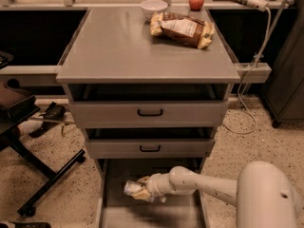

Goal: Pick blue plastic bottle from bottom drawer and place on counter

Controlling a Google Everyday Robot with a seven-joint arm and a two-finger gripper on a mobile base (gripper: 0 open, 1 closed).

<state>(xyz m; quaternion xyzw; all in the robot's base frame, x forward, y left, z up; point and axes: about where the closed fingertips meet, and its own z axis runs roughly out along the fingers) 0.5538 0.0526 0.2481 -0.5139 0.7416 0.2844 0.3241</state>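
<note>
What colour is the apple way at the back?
The apple is red, in the camera view. The hand is raised above the bottom drawer's floor.

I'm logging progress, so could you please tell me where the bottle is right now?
In the camera view the bottle is low and slightly left of centre, held by the gripper inside the open bottom drawer.
</note>
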